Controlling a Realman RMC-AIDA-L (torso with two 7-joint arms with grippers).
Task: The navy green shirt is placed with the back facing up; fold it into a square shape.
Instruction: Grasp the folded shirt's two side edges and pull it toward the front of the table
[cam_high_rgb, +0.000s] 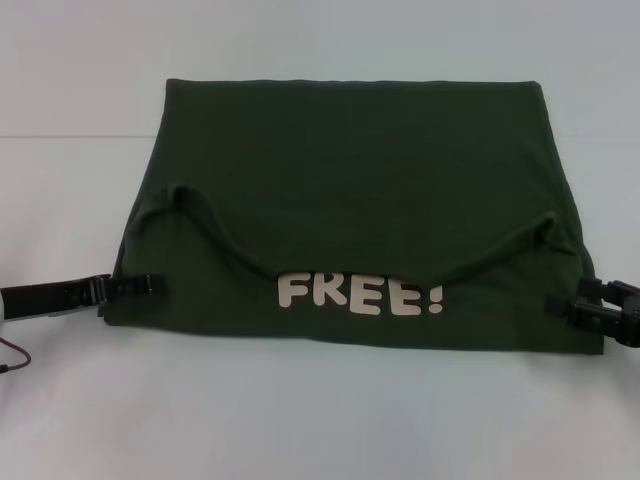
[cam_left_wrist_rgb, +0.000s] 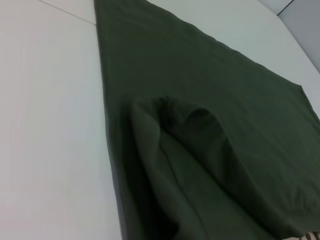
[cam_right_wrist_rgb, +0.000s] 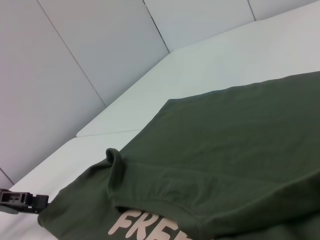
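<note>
So the navy green shirt (cam_high_rgb: 350, 160) lies folded on the desk (cam_high_rgb: 320, 420); left tool (cam_high_rgb: 140, 285) is open at its 8 o'clock corner; right tool (cam_high_rgb: 562, 305) hovers open near the 4 o'clock corner.

The left end effector (cam_high_rgb: 140, 285) is black, built from slim, flat bars with small blocky joints, and it extends from a darker, rounded wrist segment. A white casing shows at the very edge behind that segment, and a thin dark red cable loops below it. The right end effector (cam_high_rgb: 560, 304) is also black, chunkier in outline, with stacked angular brackets and a short squared tip. In the right wrist view, a small black ridged block of the left end effector (cam_right_wrist_rgb: 22, 201) shows with a squared end.
</note>
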